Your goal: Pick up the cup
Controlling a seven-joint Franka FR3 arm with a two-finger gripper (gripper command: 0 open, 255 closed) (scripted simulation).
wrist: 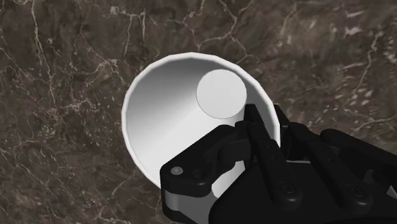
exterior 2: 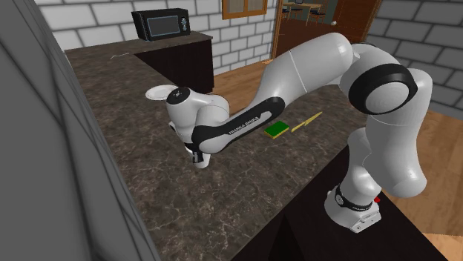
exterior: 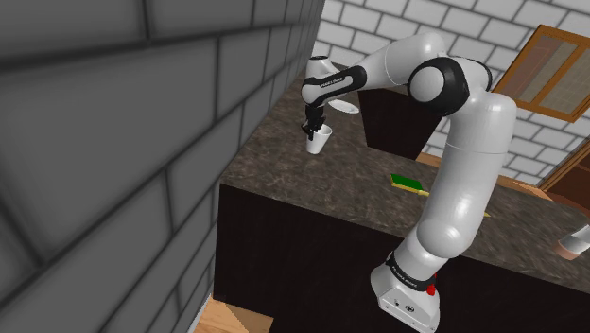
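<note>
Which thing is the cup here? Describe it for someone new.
On the dark marbled countertop, follow the white arm to its black tool. The cup is the plain white, deep vessel whose rim the tool clasps; the nearby white plate is flat.

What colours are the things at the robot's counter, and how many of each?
White: 2, cup and plate
Green: 1, sponge
Yellow: 1, stick
Black: 1, microwave
White and tan: 1, thing at the counter's end
Total: at least 6

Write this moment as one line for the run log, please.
step: grasp | gripper: shut on cup rim | below: dark marbled counter | lifted: cannot tell
</note>
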